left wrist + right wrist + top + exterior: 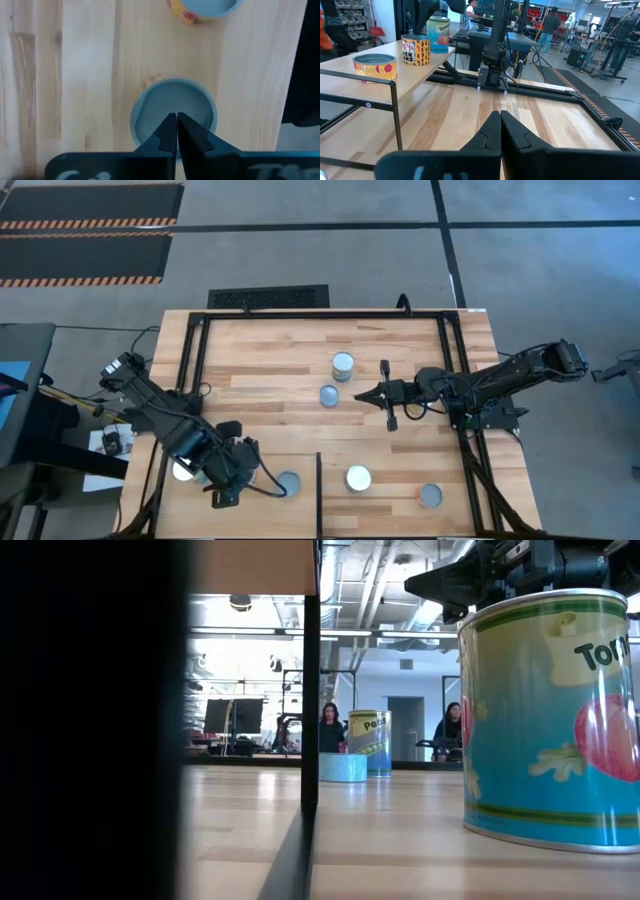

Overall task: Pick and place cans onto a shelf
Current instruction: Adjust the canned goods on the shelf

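At the worktop's (270, 365) 7 o'clock corner, left end effector (238, 469) closed, empty, over a shelf (255, 505) can (288, 483). Right end effector (362, 393) closed, empty, centre; cans scattered.

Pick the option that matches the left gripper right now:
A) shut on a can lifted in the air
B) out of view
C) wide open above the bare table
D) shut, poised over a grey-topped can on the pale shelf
D: in the left wrist view the left gripper's fingers meet tip to tip over a grey-topped can standing on the pale shelf, gripping nothing.
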Available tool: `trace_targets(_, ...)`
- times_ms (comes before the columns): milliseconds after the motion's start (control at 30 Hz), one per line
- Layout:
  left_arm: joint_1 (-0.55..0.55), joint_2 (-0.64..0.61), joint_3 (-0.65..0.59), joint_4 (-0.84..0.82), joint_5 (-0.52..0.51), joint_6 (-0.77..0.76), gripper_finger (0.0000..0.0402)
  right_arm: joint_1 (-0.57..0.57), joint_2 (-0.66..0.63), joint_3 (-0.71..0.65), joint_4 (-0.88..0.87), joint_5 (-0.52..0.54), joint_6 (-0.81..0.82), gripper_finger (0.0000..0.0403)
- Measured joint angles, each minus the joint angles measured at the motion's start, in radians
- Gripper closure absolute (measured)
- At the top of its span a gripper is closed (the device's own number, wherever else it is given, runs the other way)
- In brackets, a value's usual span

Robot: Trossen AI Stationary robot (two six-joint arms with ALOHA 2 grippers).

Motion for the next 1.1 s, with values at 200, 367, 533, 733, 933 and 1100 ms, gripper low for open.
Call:
trace_targets(200, -0.015, 0.0, 0.0, -0.039, 0.015, -0.038, 0.0401, 0.0, 0.0, 0.0, -0.001, 0.0, 0.0, 0.0392)
trace_targets(367, -0.017, 0.0, 0.0, -0.034, -0.006, -0.035, 0.0401, 0.0, 0.0, 0.0, -0.001, 0.0, 0.0, 0.0392)
trace_targets(533, -0.017, 0.0, -0.001, -0.028, -0.041, -0.008, 0.0401, 0.0, 0.0, 0.0, -0.002, 0.0, 0.0, 0.0392)
trace_targets(733, -0.009, 0.0, -0.043, 0.004, -0.035, 0.013, 0.0401, 0.0, 0.0, 0.0, -0.003, 0.0, 0.0, 0.0392)
trace_targets(933, -0.009, 0.0, -0.057, 0.013, -0.01, -0.003, 0.0401, 0.0, 0.0, 0.0, -0.003, 0.0, 0.0, 0.0392)
trace_targets(1100, -0.01, 0.0, -0.057, -0.006, 0.026, -0.025, 0.0402, 0.0, 0.0, 0.0, -0.003, 0.0, 0.0, 0.0392)
